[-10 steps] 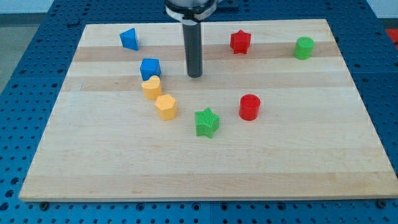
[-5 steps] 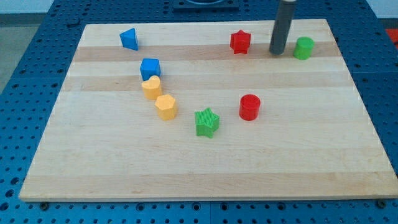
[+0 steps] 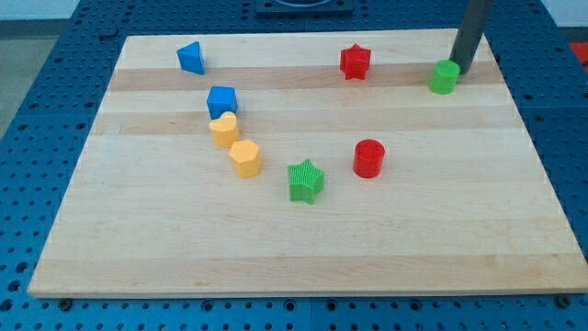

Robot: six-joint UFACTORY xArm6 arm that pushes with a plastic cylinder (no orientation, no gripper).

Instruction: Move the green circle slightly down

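Our small green circle block (image 3: 446, 77) sits near the wooden board's (image 3: 303, 239) top right corner. My tip (image 3: 462, 72), a bare gripperless rod, touches its upper right. Pushing off-centre risks sliding it leftward, not down.

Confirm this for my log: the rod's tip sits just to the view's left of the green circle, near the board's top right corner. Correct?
Not quite. In the camera view my tip sits just to the view's upper right of the green circle, not its left. The rest holds: both are near the top right corner of the board.
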